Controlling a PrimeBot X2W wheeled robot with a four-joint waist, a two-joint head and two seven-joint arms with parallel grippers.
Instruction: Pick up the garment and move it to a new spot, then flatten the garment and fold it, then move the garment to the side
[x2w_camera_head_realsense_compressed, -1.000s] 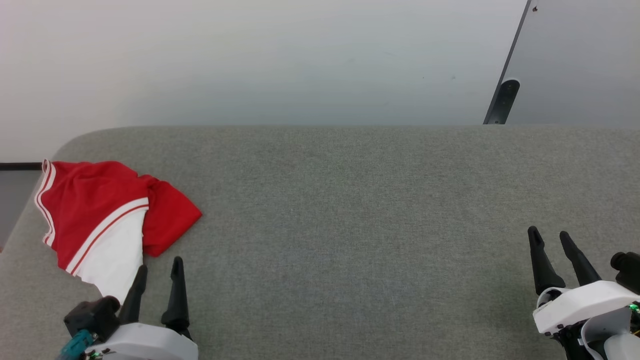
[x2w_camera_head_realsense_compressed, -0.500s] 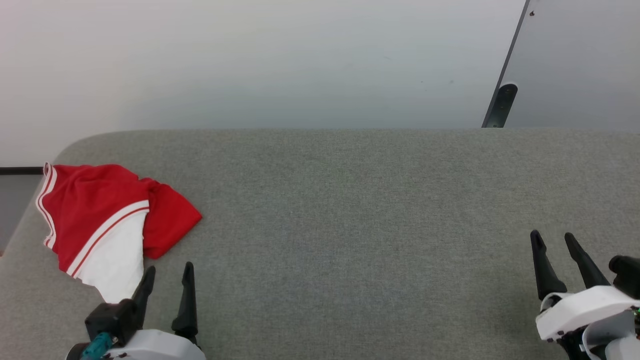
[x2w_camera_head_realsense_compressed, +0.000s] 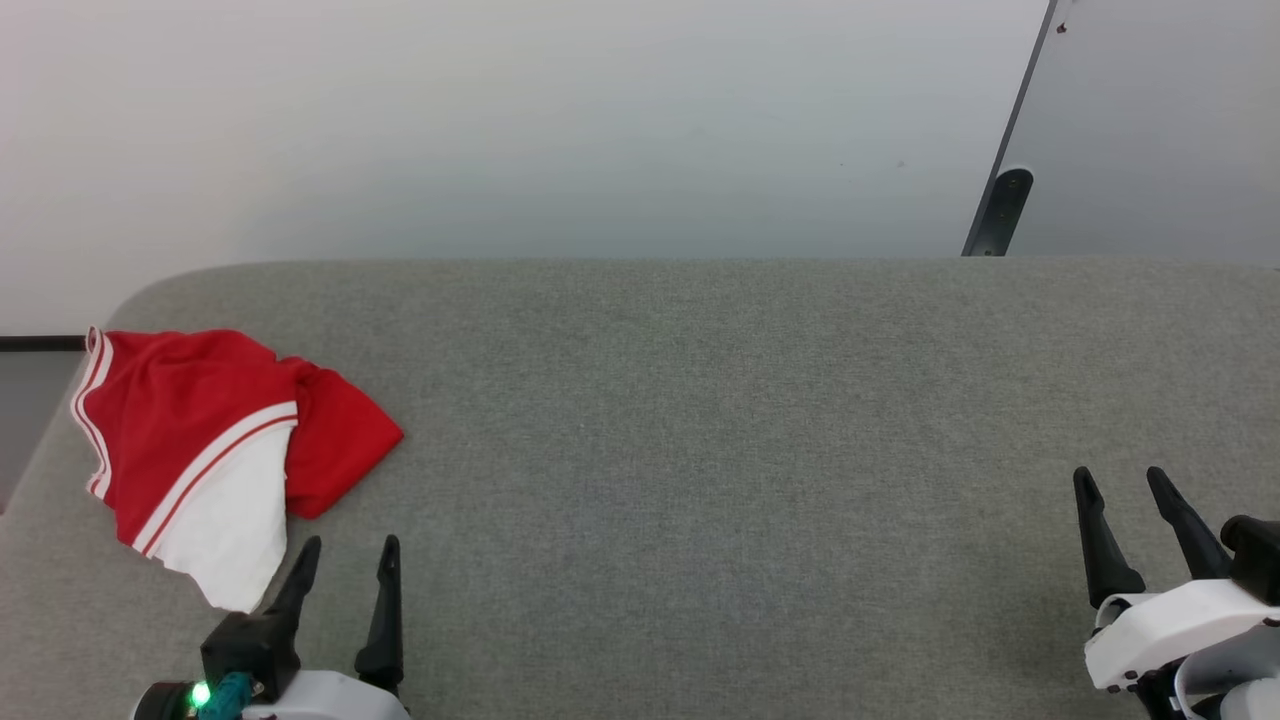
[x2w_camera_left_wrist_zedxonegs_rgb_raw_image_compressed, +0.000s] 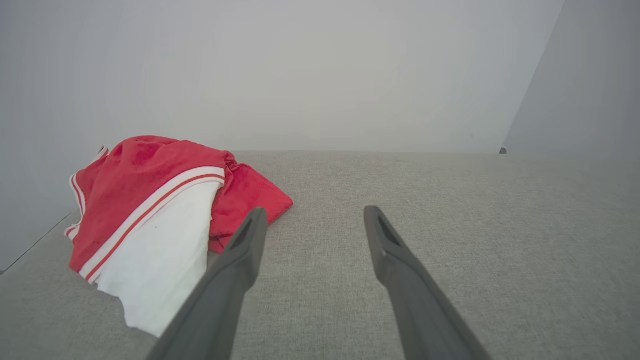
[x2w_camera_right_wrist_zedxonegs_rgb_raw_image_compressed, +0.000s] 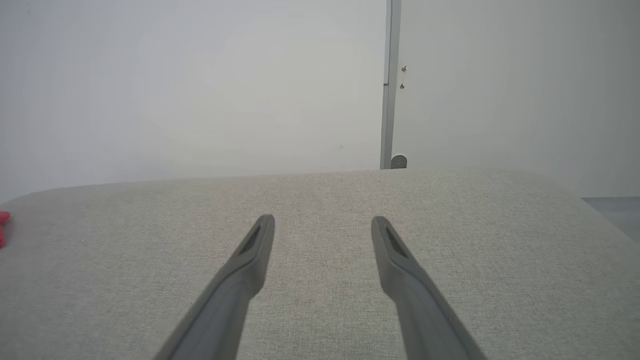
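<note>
- You were at the first step, the pick-up. The garment (x2w_camera_head_realsense_compressed: 190, 420) lay crumpled and ungrasped at the far left of the grey fabric-covered table (x2w_camera_head_realsense_compressed: 700, 420), close to its rounded left corner. Judging from this, none of the moving, flattening or folding had been done.
- Your left hand (x2w_camera_head_realsense_compressed: 351, 541) stood empty with its two fingers parted, just beside the near tip of the garment's white panel (x2w_camera_head_realsense_compressed: 235, 520). Its left finger was close to the cloth, but contact could not be confirmed.
- Your right hand (x2w_camera_head_realsense_compressed: 1120, 473) stood empty, its fingers likewise parted, at the table's right side and well apart from the garment.
- The next move likely called for you to bring the left hand forward and to the left over the cloth, lower it, and close it on a raised fold or on the striped trim (x2w_camera_head_realsense_compressed: 215, 450). The soft fabric would probably bunch rather than lift as a flat sheet.
- Count: one garment, one table, two hands, two fingers on each hand.
</note>
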